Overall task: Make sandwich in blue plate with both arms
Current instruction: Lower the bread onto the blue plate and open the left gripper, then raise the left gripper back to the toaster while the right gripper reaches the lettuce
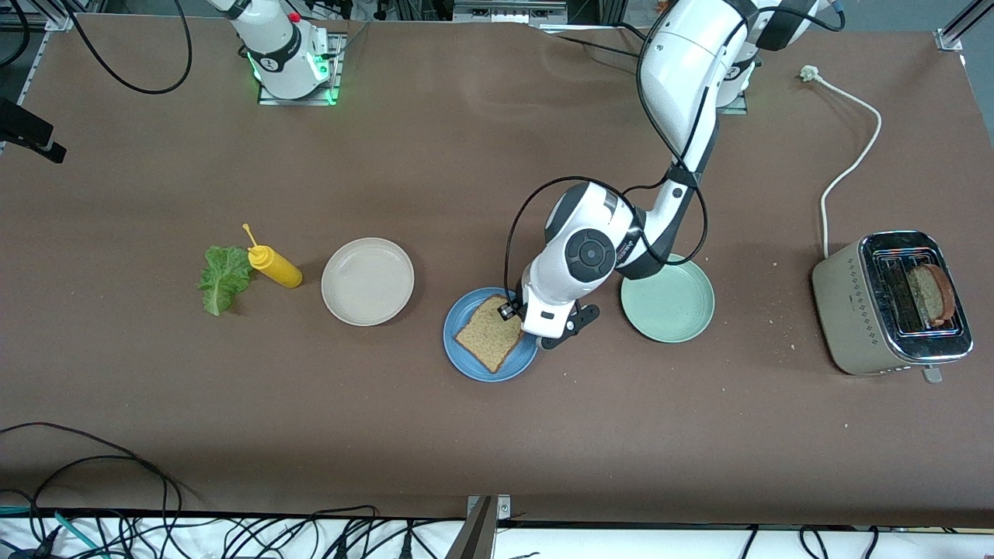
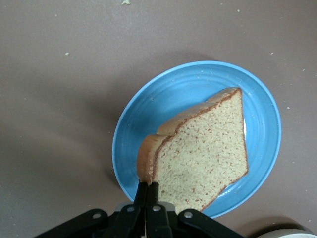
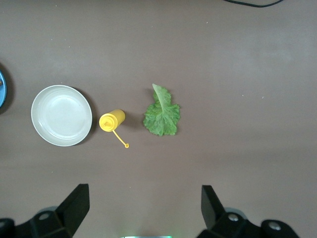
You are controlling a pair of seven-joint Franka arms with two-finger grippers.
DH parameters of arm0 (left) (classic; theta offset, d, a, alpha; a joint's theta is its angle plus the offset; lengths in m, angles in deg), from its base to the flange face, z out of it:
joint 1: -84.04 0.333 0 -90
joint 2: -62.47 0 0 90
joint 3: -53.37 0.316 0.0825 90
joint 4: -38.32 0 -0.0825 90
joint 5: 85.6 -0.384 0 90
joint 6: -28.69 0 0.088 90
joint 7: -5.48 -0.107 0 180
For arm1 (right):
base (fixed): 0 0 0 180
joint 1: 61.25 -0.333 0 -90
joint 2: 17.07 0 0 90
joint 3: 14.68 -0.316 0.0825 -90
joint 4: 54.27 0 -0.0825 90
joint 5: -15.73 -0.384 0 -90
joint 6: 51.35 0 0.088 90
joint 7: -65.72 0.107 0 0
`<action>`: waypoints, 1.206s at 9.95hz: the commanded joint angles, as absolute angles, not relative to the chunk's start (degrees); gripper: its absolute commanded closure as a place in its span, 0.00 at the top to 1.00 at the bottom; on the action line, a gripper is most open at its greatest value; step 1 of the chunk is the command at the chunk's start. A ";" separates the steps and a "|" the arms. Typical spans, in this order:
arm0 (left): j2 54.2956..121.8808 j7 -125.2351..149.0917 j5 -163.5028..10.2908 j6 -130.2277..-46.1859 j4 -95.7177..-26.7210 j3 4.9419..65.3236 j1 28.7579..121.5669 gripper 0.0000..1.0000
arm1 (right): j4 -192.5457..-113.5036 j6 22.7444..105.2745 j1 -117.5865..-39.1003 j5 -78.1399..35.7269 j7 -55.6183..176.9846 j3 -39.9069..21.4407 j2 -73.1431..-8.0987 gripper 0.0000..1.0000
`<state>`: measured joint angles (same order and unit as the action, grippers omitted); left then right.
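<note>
While the left pincer (image 2: 147,191) is pinched shut on one corner of a bread slice (image 1: 489,333), that slice lies tilted over the blue plate (image 1: 466,353), its free end on the plate & the gripped crust corner lifted, per the left wrist view. Blue plate is the landmark: of the plates it sits nearest the front cam. Pale green plate (image 1: 674,307) is just beside it toward the left arm's end; toaster (image 1: 893,303), w/ a second slice (image 1: 932,293) standing in a slot, is further toward that end. Beige plate (image 1: 367,281) sits beside the blue plate toward the right arm's end, then yellow squeeze bottle (image 1: 273,266), then lettuce leaf (image 1: 224,278) close to the bottle. Right pincer (image 3: 143,208) waits up high over the table w/ fingers wide apart, holding nothing.
</note>
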<state>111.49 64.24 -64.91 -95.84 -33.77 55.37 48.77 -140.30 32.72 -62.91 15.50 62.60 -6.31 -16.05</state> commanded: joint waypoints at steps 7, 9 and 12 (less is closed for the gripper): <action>107.13 63.75 -64.15 -88.07 -34.46 58.54 49.40 0.95 | -139.61 32.50 -63.27 9.84 62.29 -6.77 -16.28 1.00; 102.57 61.57 -68.18 -80.07 -34.46 58.82 52.82 1.00 | -139.61 32.59 -63.27 10.80 62.02 -6.77 -16.19 1.00; 94.75 52.35 -70.47 -64.69 -34.54 58.82 61.33 1.00 | -139.61 32.76 -63.00 14.56 62.11 -6.51 -16.89 1.00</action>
